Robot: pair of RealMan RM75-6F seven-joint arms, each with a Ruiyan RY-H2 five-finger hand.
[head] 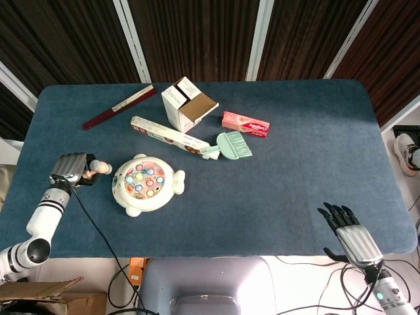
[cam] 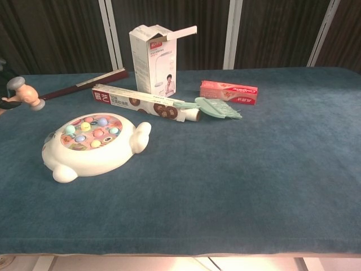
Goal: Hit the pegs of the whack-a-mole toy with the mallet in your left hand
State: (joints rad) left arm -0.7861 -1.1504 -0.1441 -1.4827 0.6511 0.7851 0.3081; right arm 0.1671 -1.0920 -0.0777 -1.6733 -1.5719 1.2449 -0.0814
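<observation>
The whack-a-mole toy (head: pixel 147 184) is a white, animal-shaped base with several coloured pegs on top, lying left of centre on the blue table; the chest view shows the toy (cam: pixel 93 144) at lower left. My left hand (head: pixel 71 168) grips the small mallet (head: pixel 99 167) just left of the toy, with the mallet head toward the toy and raised off the table. In the chest view only the mallet (cam: pixel 25 93) shows at the left edge, above and left of the pegs. My right hand (head: pixel 346 233) rests open at the table's front right edge, holding nothing.
Behind the toy lie a long flat box (head: pixel 168 134), an opened white carton (head: pixel 187 104), a pink box (head: pixel 245 123) and a mint green brush (head: pixel 231 146). A dark red strip (head: pixel 118 107) lies at the back left. A cable (head: pixel 98 230) trails from my left arm.
</observation>
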